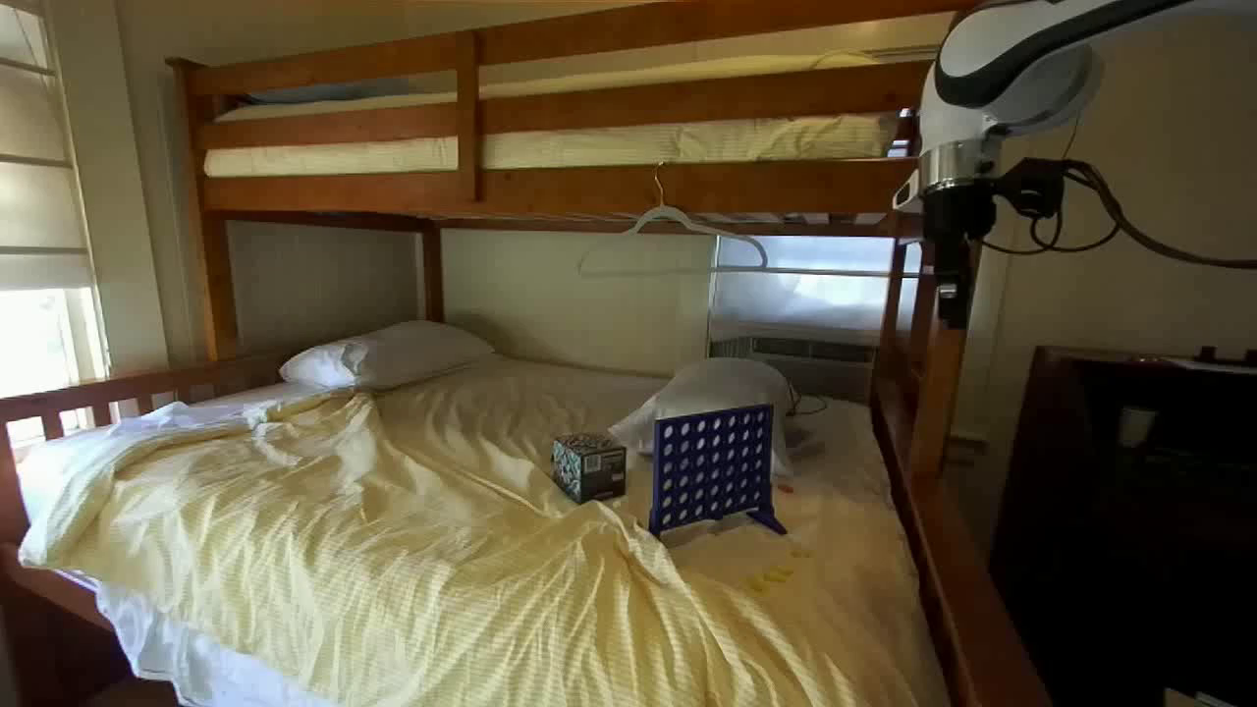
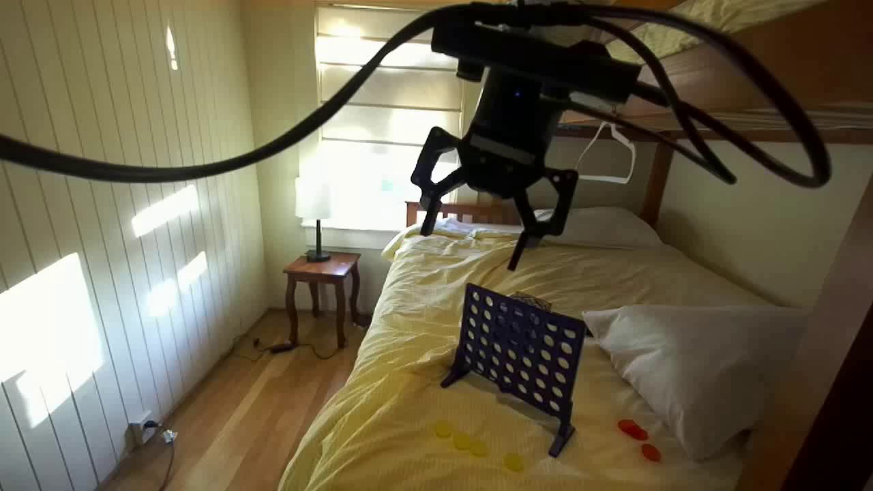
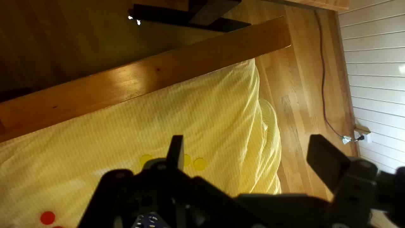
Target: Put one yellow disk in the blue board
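Observation:
The blue board (image 1: 713,467) stands upright on the bed; it also shows in an exterior view (image 2: 524,349), and a small part shows in the wrist view (image 3: 149,221). Several yellow disks (image 2: 479,447) lie flat on the sheet in front of the board. They also show faintly in an exterior view (image 1: 771,576) and in the wrist view (image 3: 200,164), partly hidden by a finger. My gripper (image 2: 470,248) is open and empty, high above the bed, pointing down. It also shows in an exterior view (image 1: 951,312) and the wrist view (image 3: 248,141).
Red disks (image 2: 632,429) lie beside a white pillow (image 2: 696,368) near the board. A small patterned box (image 1: 589,468) sits behind the board. A wooden bed rail (image 3: 142,77) borders the mattress. The upper bunk (image 1: 570,187) with a hanger (image 1: 668,214) is overhead.

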{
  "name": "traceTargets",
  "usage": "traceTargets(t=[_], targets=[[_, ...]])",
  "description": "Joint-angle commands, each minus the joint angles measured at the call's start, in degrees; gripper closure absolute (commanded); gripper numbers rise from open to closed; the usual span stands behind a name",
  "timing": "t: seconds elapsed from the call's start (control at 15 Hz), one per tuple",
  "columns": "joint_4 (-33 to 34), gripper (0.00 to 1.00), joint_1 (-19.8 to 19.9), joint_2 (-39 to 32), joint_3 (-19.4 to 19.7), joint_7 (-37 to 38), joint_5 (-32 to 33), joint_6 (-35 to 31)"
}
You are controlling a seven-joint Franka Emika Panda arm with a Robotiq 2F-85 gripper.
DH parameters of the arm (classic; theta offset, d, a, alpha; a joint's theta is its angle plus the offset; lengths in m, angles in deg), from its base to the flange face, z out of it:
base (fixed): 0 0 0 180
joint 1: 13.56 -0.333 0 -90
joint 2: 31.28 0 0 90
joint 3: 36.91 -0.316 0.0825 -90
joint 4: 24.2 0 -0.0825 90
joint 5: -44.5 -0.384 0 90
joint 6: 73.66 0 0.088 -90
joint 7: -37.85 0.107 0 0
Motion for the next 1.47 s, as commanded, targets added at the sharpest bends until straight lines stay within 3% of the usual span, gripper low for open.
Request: traceTargets(t=[0.0, 0.27, 0.53, 0.8, 1.4], targets=[[0.1, 0.00, 1.4, -0.2, -1.2, -0.4, -0.4, 0.1], [0.1, 0.00, 1.4, -0.2, -1.2, -0.4, -0.4, 0.1], [-0.3, 0.00, 0.9, -6.0, -2.9, 3.4, -1.3, -3.6], [-3.3, 0.00, 1.1, -10.6, -5.1, 7.9, -3.5, -15.1], [-10.9, 0.00, 1.3, -19.4, -9.4, 8.4, -8.1, -35.6]])
